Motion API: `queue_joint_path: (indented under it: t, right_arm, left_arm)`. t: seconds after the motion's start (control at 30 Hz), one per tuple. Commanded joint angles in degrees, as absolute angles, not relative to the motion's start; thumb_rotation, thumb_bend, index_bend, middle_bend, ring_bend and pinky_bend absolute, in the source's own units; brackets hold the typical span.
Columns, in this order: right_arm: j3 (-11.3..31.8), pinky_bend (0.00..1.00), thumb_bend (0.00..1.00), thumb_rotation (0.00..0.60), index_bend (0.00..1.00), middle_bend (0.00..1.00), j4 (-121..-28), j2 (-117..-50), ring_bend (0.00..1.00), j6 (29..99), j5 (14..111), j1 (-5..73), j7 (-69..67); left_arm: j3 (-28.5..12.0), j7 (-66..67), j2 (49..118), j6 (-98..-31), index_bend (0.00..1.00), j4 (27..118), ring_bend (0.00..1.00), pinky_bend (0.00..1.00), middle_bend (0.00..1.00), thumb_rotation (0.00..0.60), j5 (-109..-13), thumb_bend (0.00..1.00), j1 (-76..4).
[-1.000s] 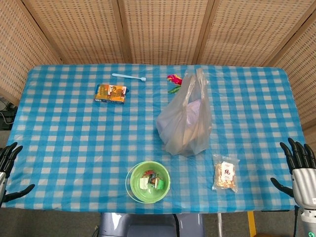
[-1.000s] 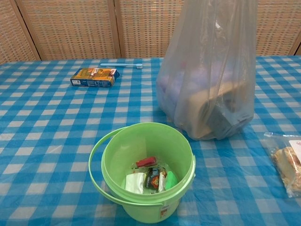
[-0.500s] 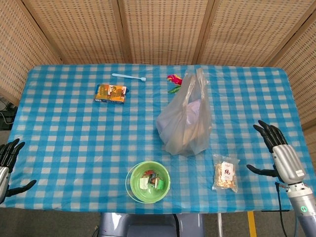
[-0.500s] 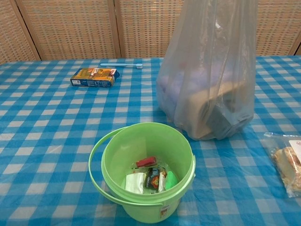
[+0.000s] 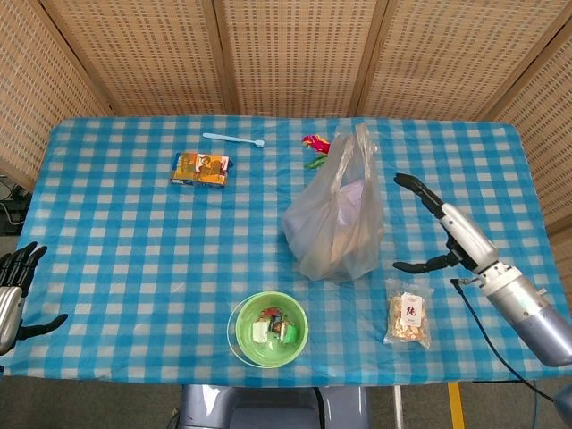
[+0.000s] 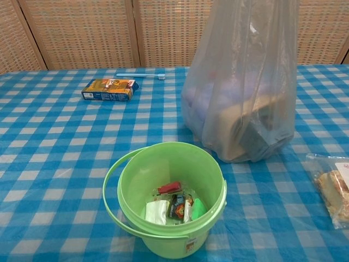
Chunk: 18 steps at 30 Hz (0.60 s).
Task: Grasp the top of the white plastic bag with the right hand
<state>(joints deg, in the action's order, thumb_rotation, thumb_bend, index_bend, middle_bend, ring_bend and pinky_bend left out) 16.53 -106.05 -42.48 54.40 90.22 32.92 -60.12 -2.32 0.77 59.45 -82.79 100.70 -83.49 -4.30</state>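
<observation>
The white plastic bag stands upright in the middle of the checked table, its handles pointing up near the far side; the chest view shows the plastic bag bulging with a box and other items. My right hand is open over the table to the right of the bag, fingers spread toward it and clear of the plastic. Low at the table's front left edge, my left hand hangs open and holds nothing. Neither hand shows in the chest view.
A green bucket with small items stands in front of the bag. A snack packet lies under my right hand. An orange box, a blue toothbrush and a red-green toy lie at the back.
My right hand has risen from the front right edge and moved left and forward over the table toward the bag. The left hand has shifted only slightly. The bag has not moved.
</observation>
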Motion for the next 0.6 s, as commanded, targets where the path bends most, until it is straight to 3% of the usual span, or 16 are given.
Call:
queue_joint_path:
  t: [0.03,0.6]
  right_arm:
    - [18.6,0.0,0.0,0.6,0.06,0.0,-104.4,-41.6,0.0,48.1,90.3,38.8,-65.1]
    - [21.0,0.0,0.0,0.6,0.11,0.05,-101.3,-45.2,0.0,30.1,85.5,54.2,-75.8]
  left_arm:
    - [-2.6,0.8,59.4,-82.5,0.0,100.9,0.0,0.0,0.0,0.6,-82.8,0.0,-4.5]
    - [-3.7,-1.3,58.4,-82.0,0.0,100.5,0.0,0.0,0.0,0.6,-80.0,0.0,-4.6]
